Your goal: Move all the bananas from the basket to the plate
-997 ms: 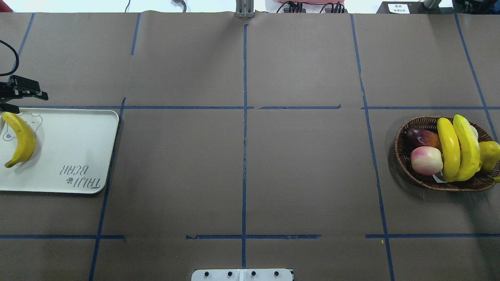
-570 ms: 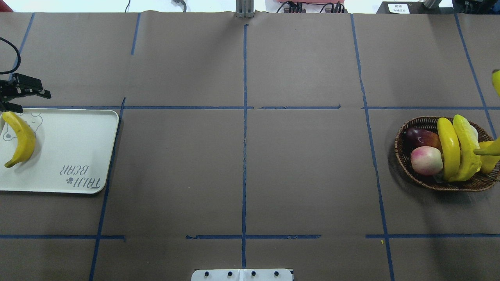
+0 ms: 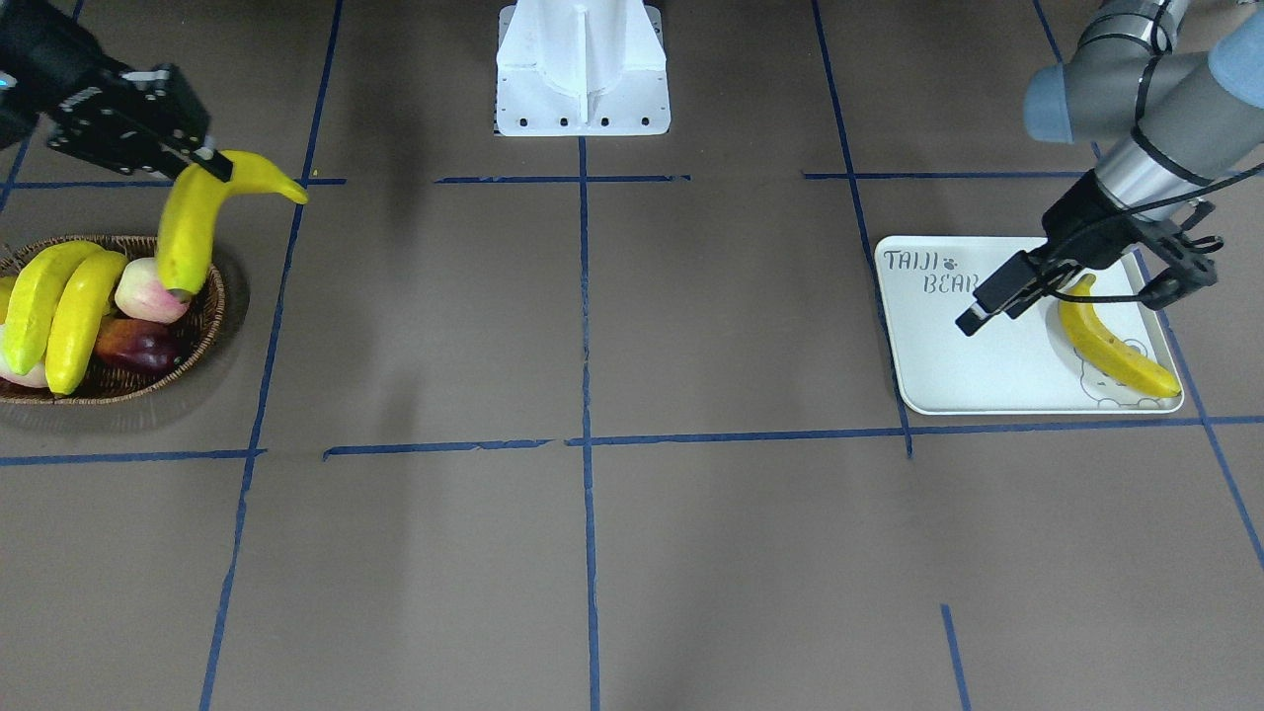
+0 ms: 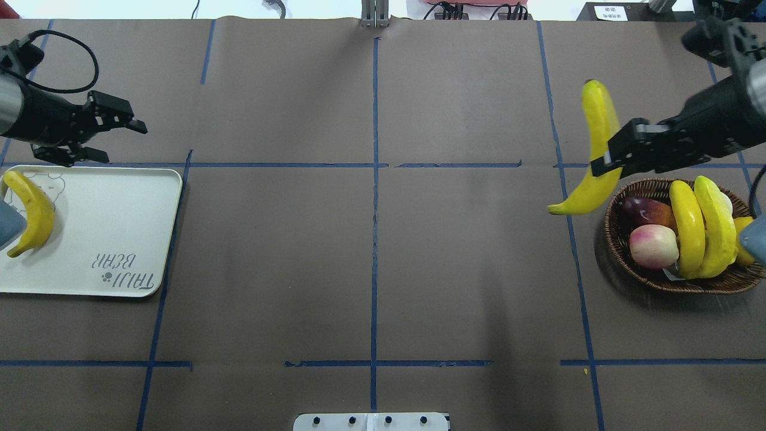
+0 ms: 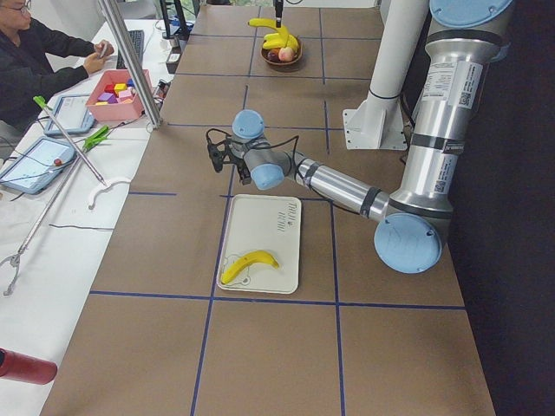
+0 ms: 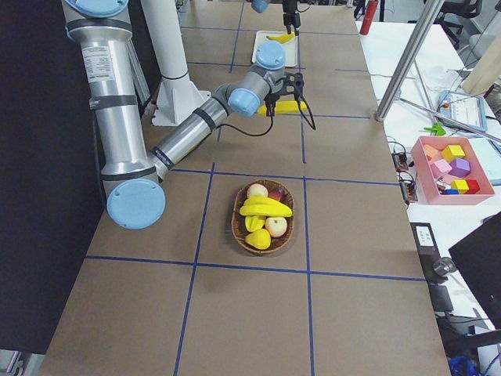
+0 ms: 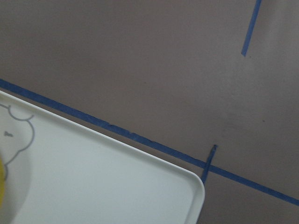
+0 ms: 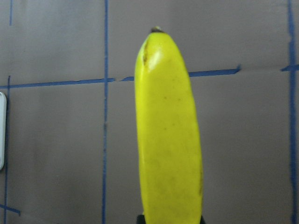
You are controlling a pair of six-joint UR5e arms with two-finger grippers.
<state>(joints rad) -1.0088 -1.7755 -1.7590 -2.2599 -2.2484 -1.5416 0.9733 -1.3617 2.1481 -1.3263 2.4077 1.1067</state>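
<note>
My right gripper is shut on a yellow banana and holds it in the air just past the far left rim of the brown wicker basket. That banana stands in the middle of the right wrist view. Two more bananas lie side by side in the basket. The off-white "TAIJI BEAR" plate sits at the left with one banana on its bear corner. My left gripper is open and empty, above the table just beyond the plate's far edge. The left wrist view shows the plate's corner.
The basket also holds a pink-white peach, a dark red fruit and a small yellow fruit. The robot's white base is at the near middle edge. Blue tape lines cross the brown table.
My right gripper has come into view from the right with a banana and carried it left past the basket. My left gripper has moved right and away from the plate's far corner.
</note>
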